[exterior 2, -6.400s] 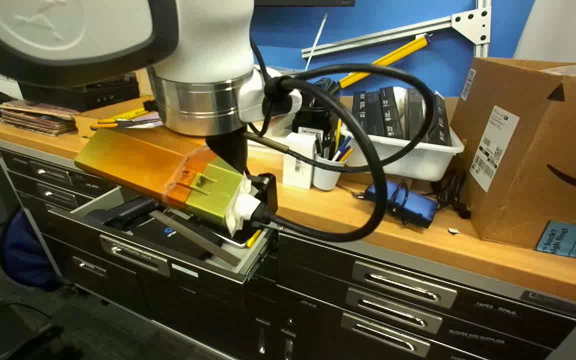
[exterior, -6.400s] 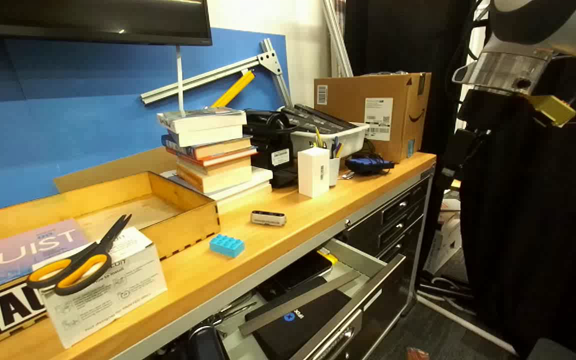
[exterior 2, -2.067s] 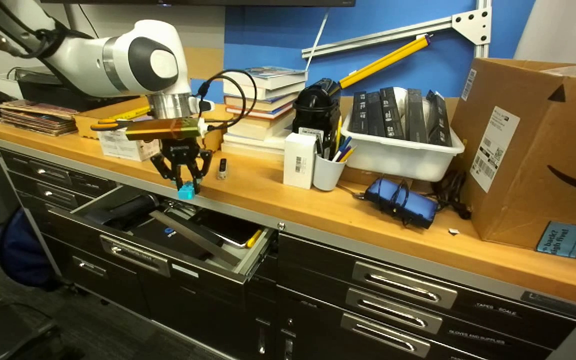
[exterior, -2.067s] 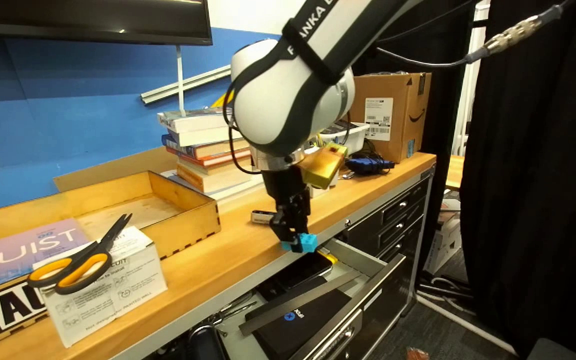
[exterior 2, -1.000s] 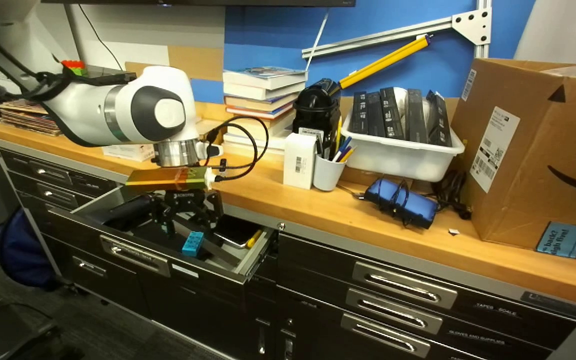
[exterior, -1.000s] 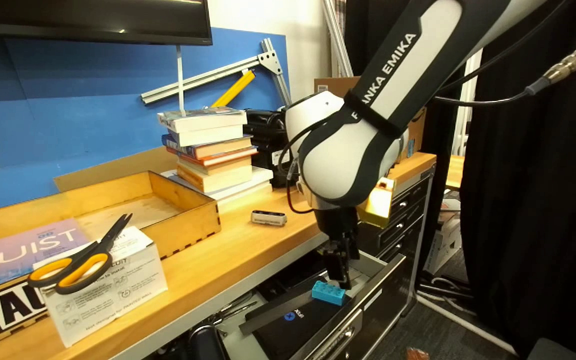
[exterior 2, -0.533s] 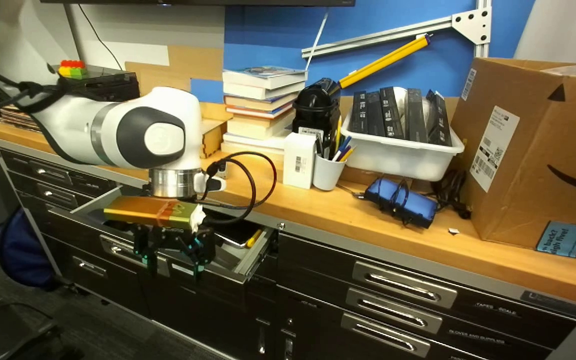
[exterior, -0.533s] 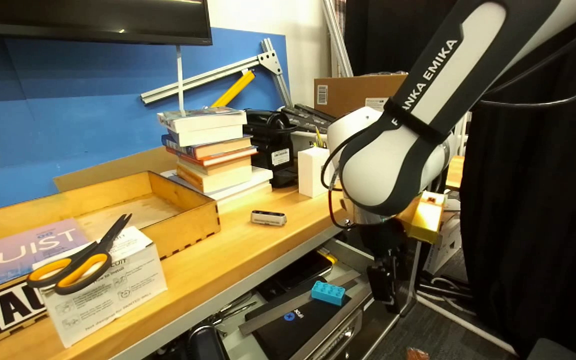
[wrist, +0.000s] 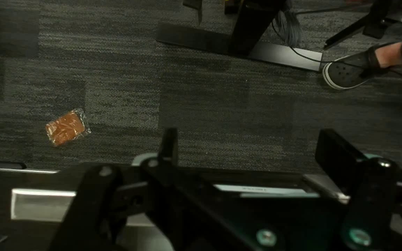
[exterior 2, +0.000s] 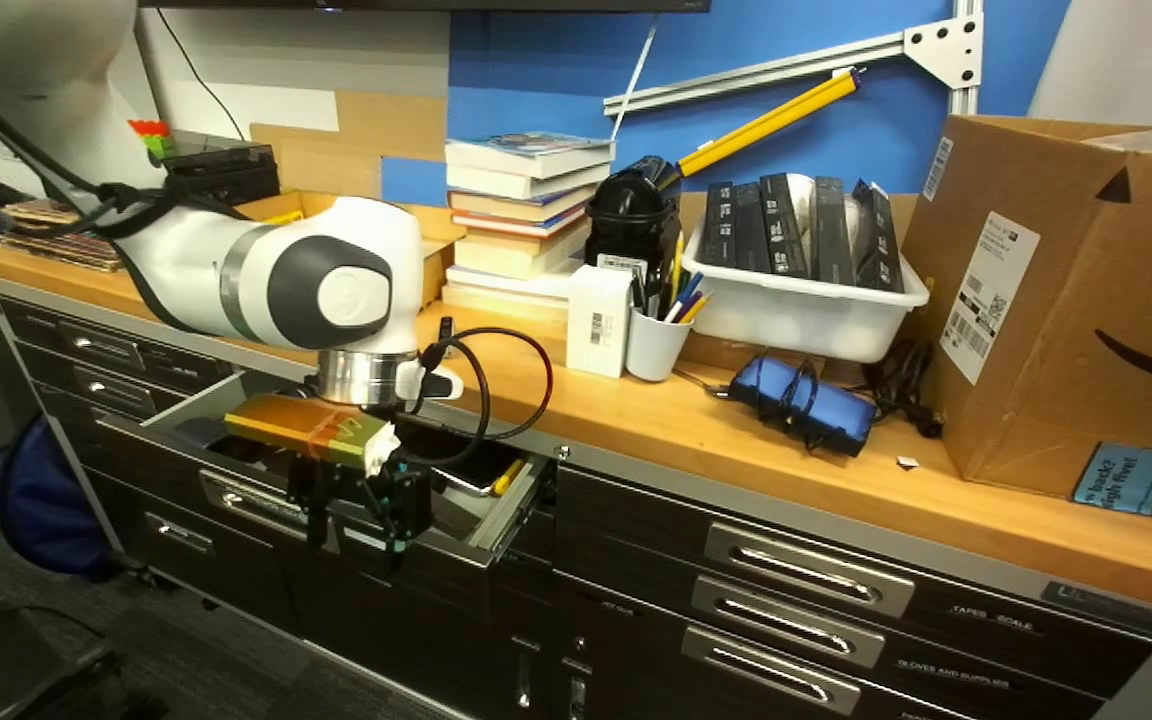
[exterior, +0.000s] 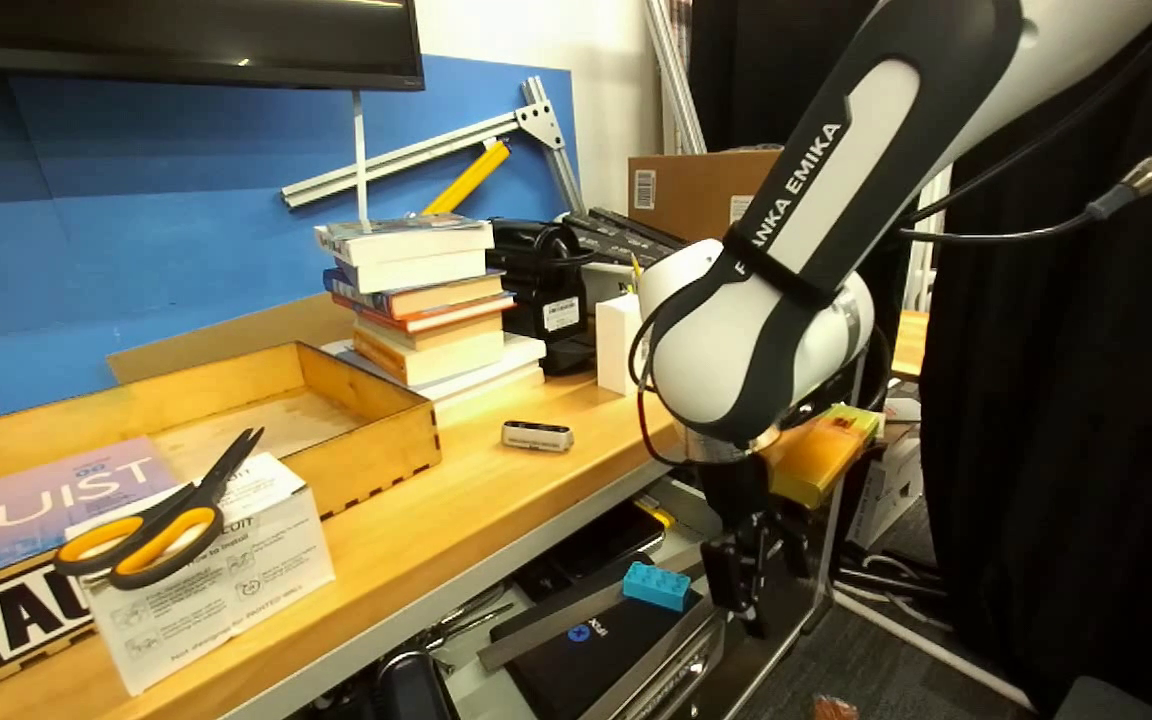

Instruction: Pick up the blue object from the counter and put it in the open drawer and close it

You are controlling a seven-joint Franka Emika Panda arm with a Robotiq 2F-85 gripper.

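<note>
The small blue block (exterior: pixel 656 586) lies inside the open drawer (exterior 2: pixel 156 462), on a black flat item near the drawer's front. In an exterior view the arm and gripper hide it, and it is out of the wrist view. My gripper (exterior: pixel 741 615) is open and empty, low at the drawer's front panel and apart from the block. It also shows before the drawer front in an exterior view (exterior 2: pixel 356 545). In the wrist view the gripper (wrist: pixel 250 139) has its fingers wide apart, with floor and the drawer front's white label between them. The counter (exterior: pixel 496 490) runs above the drawer.
On the counter are scissors (exterior: pixel 171 530) on a white box, a wooden tray (exterior: pixel 376 440), stacked books (exterior: pixel 426 310) and a small black-and-silver block (exterior: pixel 536 436). A metal strip (exterior: pixel 536 625) lies across the drawer. A person's shoe (wrist: pixel 347 71) is on the floor.
The block went from the counter into the drawer and the gripper let go of it. The gripper then moved out past the drawer front, and in the last half second slightly back toward it.
</note>
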